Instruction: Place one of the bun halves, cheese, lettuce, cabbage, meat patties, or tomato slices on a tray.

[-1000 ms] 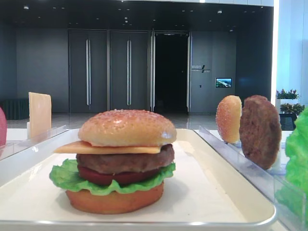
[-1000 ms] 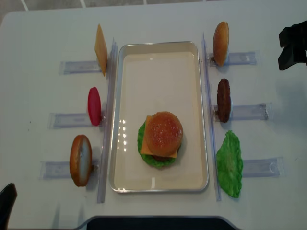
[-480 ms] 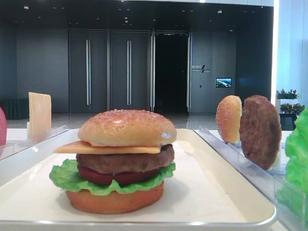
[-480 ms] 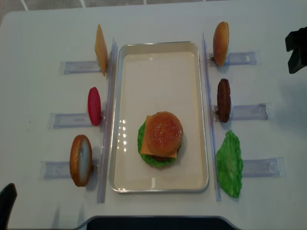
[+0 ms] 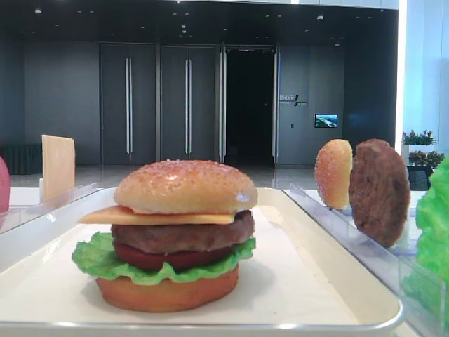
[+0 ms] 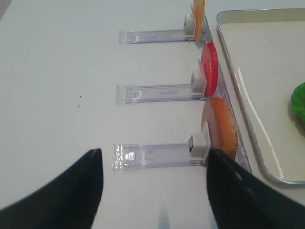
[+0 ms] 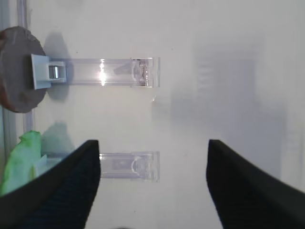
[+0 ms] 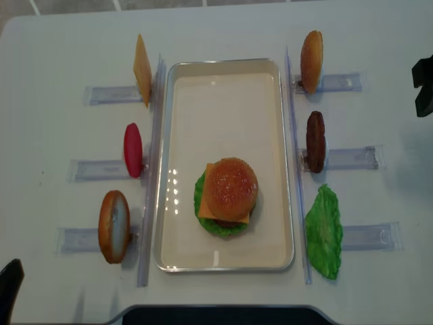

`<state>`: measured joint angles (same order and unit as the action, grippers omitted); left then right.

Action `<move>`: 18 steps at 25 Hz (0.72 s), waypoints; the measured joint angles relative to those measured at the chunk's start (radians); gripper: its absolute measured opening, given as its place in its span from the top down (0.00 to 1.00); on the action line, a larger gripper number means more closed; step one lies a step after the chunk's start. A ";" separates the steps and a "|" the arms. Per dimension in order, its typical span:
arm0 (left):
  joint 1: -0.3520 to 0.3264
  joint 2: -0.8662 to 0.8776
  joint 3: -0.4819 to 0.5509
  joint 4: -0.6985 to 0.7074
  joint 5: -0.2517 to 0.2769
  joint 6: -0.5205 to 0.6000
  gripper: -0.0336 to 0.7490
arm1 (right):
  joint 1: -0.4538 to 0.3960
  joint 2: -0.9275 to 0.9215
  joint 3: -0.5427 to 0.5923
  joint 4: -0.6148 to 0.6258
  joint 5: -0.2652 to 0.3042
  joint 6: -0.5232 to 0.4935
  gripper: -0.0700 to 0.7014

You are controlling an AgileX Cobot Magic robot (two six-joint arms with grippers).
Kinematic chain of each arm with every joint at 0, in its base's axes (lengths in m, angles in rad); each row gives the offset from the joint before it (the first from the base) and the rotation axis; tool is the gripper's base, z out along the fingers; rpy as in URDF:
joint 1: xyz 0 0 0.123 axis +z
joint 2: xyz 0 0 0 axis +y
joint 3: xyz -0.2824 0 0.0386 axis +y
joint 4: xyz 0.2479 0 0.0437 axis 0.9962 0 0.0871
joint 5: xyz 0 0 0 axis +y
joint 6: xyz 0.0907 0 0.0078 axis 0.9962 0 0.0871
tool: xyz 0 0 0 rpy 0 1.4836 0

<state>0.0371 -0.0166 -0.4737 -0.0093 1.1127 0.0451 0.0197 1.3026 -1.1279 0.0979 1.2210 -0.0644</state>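
On the white tray (image 8: 223,101) stands a stacked burger. Its sesame bun top (image 8: 231,186) (image 5: 186,186) lies over cheese (image 5: 154,216), a meat patty (image 5: 182,235), tomato (image 5: 151,260), lettuce (image 5: 98,256) and a flat bun bottom (image 5: 168,291). My right gripper (image 7: 153,162) hangs open and empty over bare table right of the racks, at the overhead view's right edge (image 8: 424,84). My left gripper (image 6: 153,164) is open and empty at the near left, beside a racked bun half (image 6: 223,129). Cabbage is in view.
Clear racks flank the tray. The left ones hold a cheese slice (image 8: 142,70), a tomato slice (image 8: 132,149) and a bun (image 8: 114,226). The right ones hold a bun (image 8: 311,61) and a patty (image 8: 315,141). A lettuce leaf (image 8: 324,231) stands upright.
My right gripper has drawn back to the right, away from the tray, and is almost out of the overhead view. The burger and racked pieces have not moved.
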 joint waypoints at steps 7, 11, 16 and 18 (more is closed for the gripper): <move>0.000 0.000 0.000 0.000 0.000 0.000 0.30 | 0.000 -0.206 0.112 0.002 0.001 0.000 0.28; 0.000 0.000 0.000 0.000 0.000 0.000 0.30 | 0.000 -0.353 0.190 0.002 0.002 0.000 0.28; 0.000 0.000 0.000 0.000 0.000 0.000 0.30 | 0.000 -0.581 0.284 0.002 -0.015 0.000 0.28; 0.000 0.000 0.000 0.000 0.000 0.000 0.30 | 0.000 -0.660 0.318 0.002 -0.024 0.000 0.28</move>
<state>0.0371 -0.0166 -0.4737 -0.0093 1.1127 0.0451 0.0197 0.6426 -0.8104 0.1000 1.1974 -0.0640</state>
